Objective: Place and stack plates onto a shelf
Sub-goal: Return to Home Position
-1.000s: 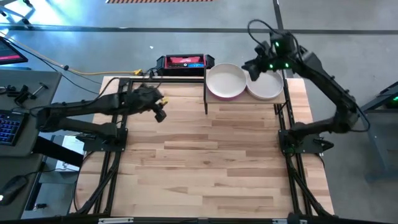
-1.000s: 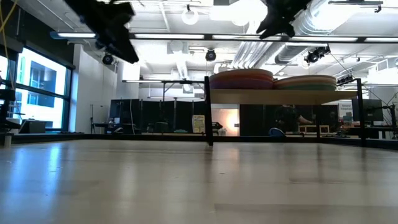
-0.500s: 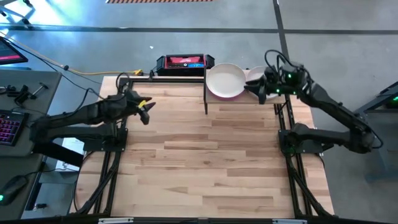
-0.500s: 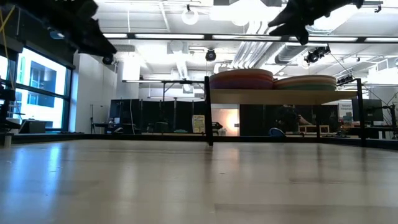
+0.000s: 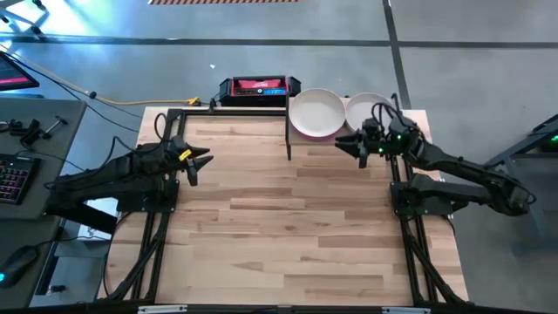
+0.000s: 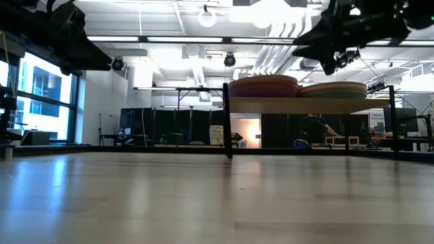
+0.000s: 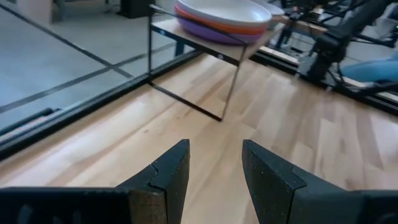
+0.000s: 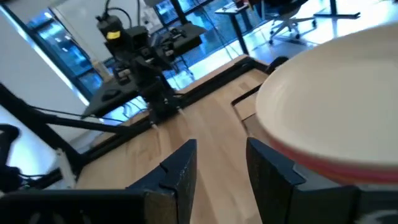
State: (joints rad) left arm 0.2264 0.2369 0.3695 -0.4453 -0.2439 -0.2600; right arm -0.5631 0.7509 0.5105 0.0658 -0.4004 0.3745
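Two stacks of plates stand on the shelf (image 5: 342, 133) at the table's far edge. The left stack (image 5: 316, 113) has a white plate on top with a pink rim under it. The right stack (image 5: 369, 112) has a cream plate on top. In the low view both stacks (image 6: 263, 86) (image 6: 332, 89) rest on the wood plank (image 6: 312, 104) above black posts. My right gripper (image 5: 349, 142) hangs open just near of the right stack, whose cream plate (image 8: 342, 106) shows at the right of its wrist view. My left gripper (image 5: 199, 161) is open at the table's left side and points toward the shelf (image 7: 205, 38).
A red and black device (image 5: 260, 87) sits beyond the far edge. Black frame rails (image 5: 166, 174) (image 5: 397, 174) run along both sides of the table. Bare wood tabletop (image 5: 288, 227) stretches from the shelf to the near edge. The left arm (image 8: 143, 68) shows across the table in the right wrist view.
My right gripper has drawn back from above the right stack toward the near edge and come down in front of the shelf. My left gripper has pulled back toward the table's left and near edges. The plates have not moved.
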